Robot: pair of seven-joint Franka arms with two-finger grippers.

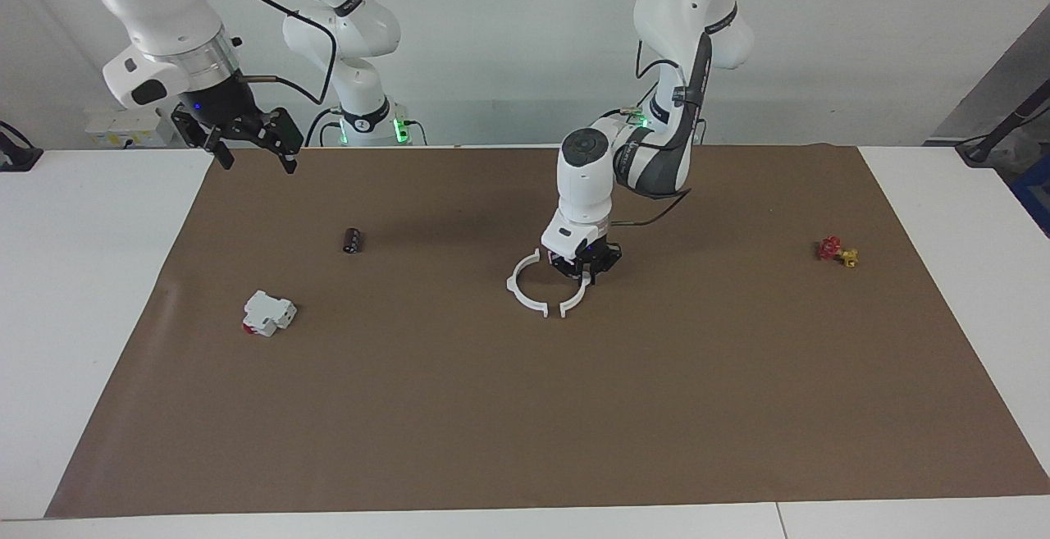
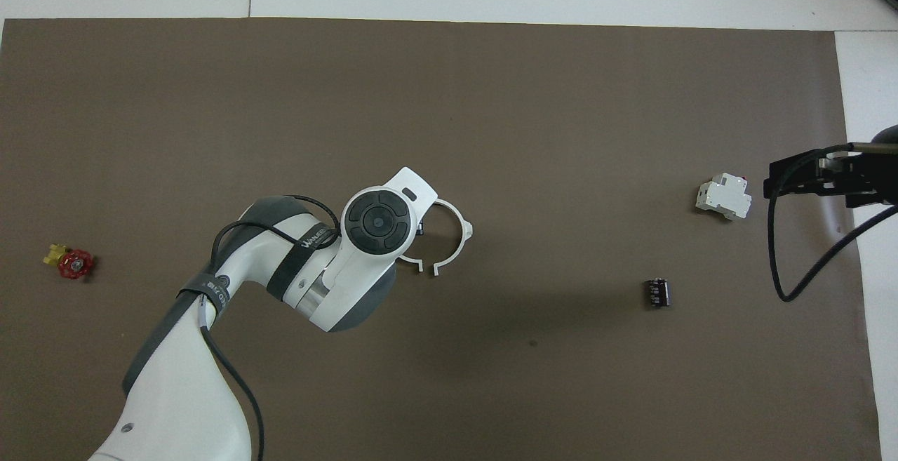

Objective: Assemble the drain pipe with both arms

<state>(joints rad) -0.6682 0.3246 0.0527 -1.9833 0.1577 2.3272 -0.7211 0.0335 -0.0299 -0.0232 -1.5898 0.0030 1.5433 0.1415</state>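
The drain pipe lies on the brown mat (image 1: 525, 408) as two thin white half-ring arcs with a small gap between their end tabs. One arc (image 1: 518, 291) (image 2: 461, 231) rests free on the mat. My left gripper (image 1: 584, 270) stands low over the mat, shut on the other arc (image 1: 577, 296) (image 2: 412, 262). From overhead, the left wrist hides most of that arc and the fingers. My right gripper (image 1: 255, 163) (image 2: 775, 180) hangs open and empty, high over the mat's edge at the right arm's end.
A white boxy block (image 1: 268, 313) (image 2: 722, 198) with a red mark and a small black cylinder (image 1: 353, 240) (image 2: 657, 292) lie toward the right arm's end. A red and yellow valve (image 1: 837, 252) (image 2: 70, 262) lies toward the left arm's end.
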